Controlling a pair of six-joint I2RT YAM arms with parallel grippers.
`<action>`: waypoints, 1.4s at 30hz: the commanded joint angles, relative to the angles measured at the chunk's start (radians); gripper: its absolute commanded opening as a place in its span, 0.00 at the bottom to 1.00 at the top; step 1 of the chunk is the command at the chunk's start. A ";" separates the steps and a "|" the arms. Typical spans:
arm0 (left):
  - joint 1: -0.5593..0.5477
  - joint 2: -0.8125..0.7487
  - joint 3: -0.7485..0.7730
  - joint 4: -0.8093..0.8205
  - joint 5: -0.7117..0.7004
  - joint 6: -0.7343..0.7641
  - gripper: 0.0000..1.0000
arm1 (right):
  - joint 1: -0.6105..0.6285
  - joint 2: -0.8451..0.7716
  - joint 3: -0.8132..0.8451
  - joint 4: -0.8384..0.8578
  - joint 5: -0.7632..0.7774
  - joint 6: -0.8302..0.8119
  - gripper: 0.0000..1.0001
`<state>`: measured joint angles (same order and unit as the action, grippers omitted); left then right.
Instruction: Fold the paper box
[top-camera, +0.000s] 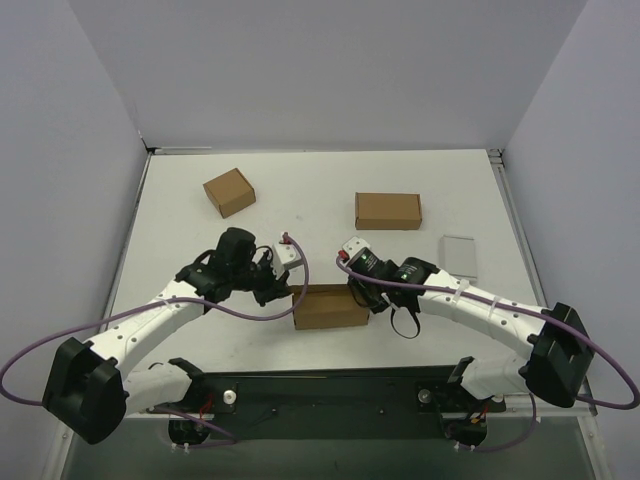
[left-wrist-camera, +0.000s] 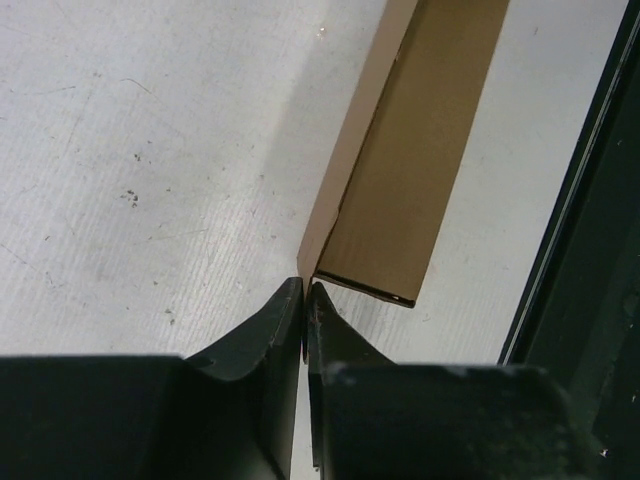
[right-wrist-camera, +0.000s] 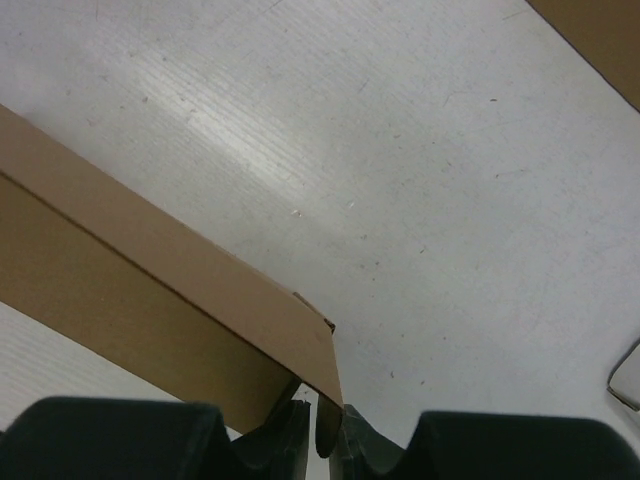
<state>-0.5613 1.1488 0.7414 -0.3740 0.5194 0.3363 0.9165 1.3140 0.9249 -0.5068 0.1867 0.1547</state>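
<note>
The paper box (top-camera: 330, 308) is a folded brown oblong mailer lying near the table's front, between my two arms. My left gripper (top-camera: 285, 290) is at its left far corner. In the left wrist view the jaws (left-wrist-camera: 304, 288) are pressed together on the corner of the box (left-wrist-camera: 400, 180). My right gripper (top-camera: 366, 298) is at the box's right end. In the right wrist view its jaws (right-wrist-camera: 322, 415) stand almost together, with the lower corner of the box's end wall (right-wrist-camera: 150, 290) between them.
A smaller squarish brown carton (top-camera: 229, 192) sits at the back left. Another brown oblong box (top-camera: 388, 210) (right-wrist-camera: 600, 40) lies at the back right. A flat grey case (top-camera: 460, 255) (right-wrist-camera: 630, 380) lies right of my right wrist. The black base rail (left-wrist-camera: 590, 280) borders the front edge.
</note>
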 joint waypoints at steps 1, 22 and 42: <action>-0.011 0.000 0.041 0.029 -0.005 0.007 0.13 | -0.005 -0.044 0.045 -0.090 -0.023 0.017 0.19; -0.051 -0.006 0.065 0.029 -0.116 -0.090 0.05 | -0.005 -0.041 0.101 -0.118 -0.010 0.057 0.00; -0.193 0.051 0.027 0.351 -0.475 -0.660 0.04 | 0.093 0.051 0.129 -0.055 0.197 0.287 0.00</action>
<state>-0.7269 1.1946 0.7628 -0.1764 0.0628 -0.1959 0.9913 1.3540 1.0363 -0.6147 0.3622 0.3882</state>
